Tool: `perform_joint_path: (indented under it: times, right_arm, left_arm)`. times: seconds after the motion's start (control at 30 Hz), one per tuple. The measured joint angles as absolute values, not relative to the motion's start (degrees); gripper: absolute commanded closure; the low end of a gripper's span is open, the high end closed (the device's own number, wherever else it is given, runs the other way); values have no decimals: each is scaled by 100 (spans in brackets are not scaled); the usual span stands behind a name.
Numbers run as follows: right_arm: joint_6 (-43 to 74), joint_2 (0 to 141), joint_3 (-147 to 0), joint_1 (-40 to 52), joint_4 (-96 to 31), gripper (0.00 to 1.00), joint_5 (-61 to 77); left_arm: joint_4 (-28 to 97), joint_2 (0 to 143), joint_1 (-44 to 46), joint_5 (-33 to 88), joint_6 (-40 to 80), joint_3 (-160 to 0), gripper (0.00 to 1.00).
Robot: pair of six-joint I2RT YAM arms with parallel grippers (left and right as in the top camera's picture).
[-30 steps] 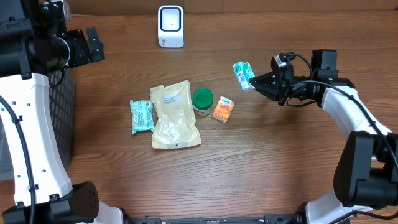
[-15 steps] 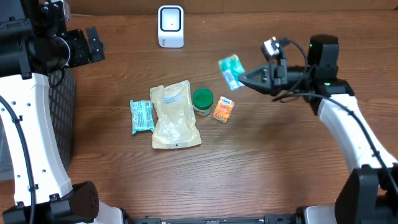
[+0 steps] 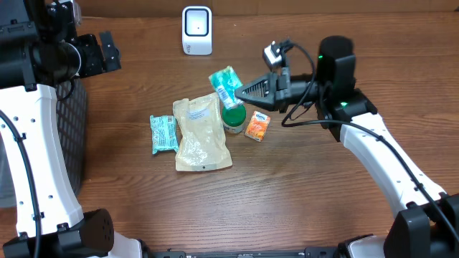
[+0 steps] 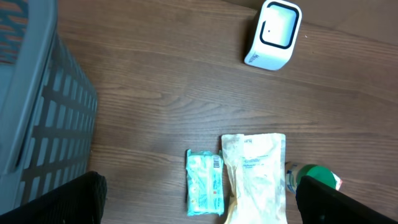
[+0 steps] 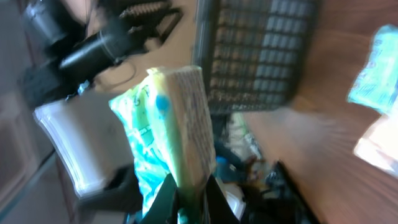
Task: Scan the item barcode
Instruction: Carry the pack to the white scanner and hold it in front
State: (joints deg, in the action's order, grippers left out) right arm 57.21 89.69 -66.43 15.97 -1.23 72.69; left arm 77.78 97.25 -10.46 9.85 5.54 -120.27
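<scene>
My right gripper [image 3: 242, 91] is shut on a small teal-and-white packet [image 3: 224, 86] and holds it in the air high above the green-lidded jar [image 3: 233, 115]. In the right wrist view the packet [image 5: 169, 124] stands up from between the shut fingers [image 5: 166, 198], with a printed side facing the camera; the picture is blurred. The white scanner [image 3: 196, 30] stands at the table's far edge, behind and to the left of the packet, and shows in the left wrist view [image 4: 273, 34] too. My left gripper [image 4: 199, 202] hangs open high over the table's left side, holding nothing.
On the table lie a teal wipes pack [image 3: 163, 133], a beige pouch [image 3: 202, 133] and a small orange box [image 3: 257, 126] beside the jar. A dark slatted basket [image 3: 72, 136] stands at the left edge, seen also in the left wrist view [image 4: 37, 112].
The right arm has swung left with the packet, from the right side of the table to above the green-lidded jar. The left arm has not moved.
</scene>
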Motion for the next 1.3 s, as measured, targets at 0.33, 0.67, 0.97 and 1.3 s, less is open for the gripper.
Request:
perform_joint_path:
  times: [0.33, 0.67, 0.97, 1.3]
  right_arm:
    - [3361, 9174, -8464, 1728, -4713, 96, 4381]
    - [1925, 10781, -11946, 2571, -5078, 96, 1107]
    - [-86, 12595, -12031, 3317, -1918, 96, -1820]
    - [-1957, 13996, -12031, 3371, 408, 96, -2578]
  left_arm:
    - [7782, 9725, -1048, 987, 554, -12025, 1]
    - [7782, 9725, -1046, 989, 554, -12025, 0]
    - [7787, 9725, -1048, 989, 554, -12025, 0]
    - [7782, 9725, -1048, 987, 554, -12025, 1]
